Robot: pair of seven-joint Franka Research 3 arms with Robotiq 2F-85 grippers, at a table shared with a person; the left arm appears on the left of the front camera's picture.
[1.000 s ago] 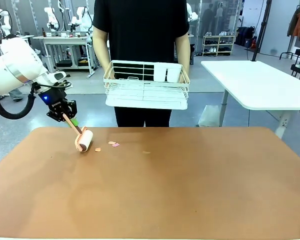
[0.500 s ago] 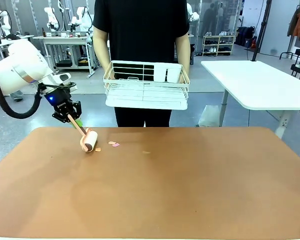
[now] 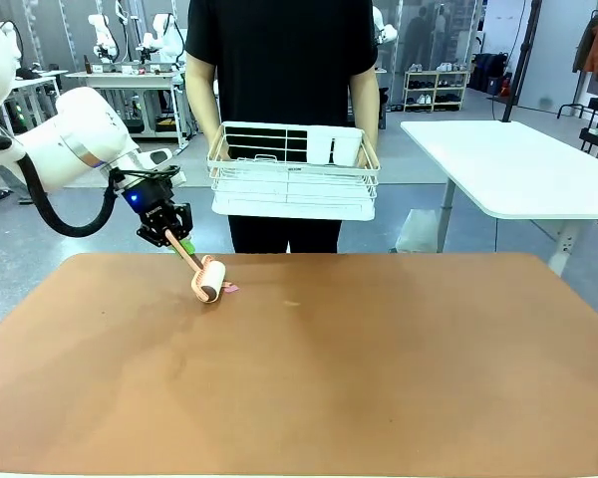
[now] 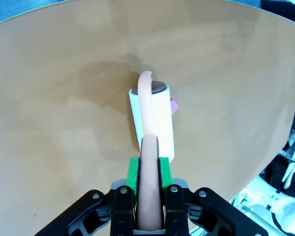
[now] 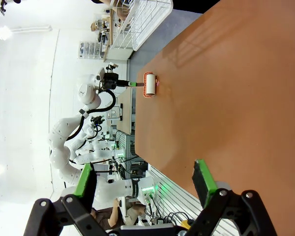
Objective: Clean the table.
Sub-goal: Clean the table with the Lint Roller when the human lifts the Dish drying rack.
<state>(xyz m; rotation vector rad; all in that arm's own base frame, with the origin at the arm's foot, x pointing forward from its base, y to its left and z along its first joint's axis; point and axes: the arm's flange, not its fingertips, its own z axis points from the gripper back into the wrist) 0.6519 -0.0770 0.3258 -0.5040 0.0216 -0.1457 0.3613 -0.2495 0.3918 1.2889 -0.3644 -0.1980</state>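
The left claw [image 3: 177, 241] clamped the roller [image 3: 210, 279] against pink scraps [image 3: 230, 289]; one pink scrap and one faint speck [image 3: 292, 304] remained on the table [image 3: 399, 388].

One lint roller [image 3: 209, 279] on one table [image 3: 399, 378]. Two scraps though: one pink scrap [image 3: 230, 288] right beside its drum, one tan scrap [image 3: 292, 304] further out that side. One wire basket [image 3: 292, 181] beyond it.

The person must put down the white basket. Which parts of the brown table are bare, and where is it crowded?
Bare: the whole right half of the table, from the small speck to the right edge, and the wide near strip. Crowded: the far left, where the robot's left hand holds the lint roller on the top, a pink scrap beside it.
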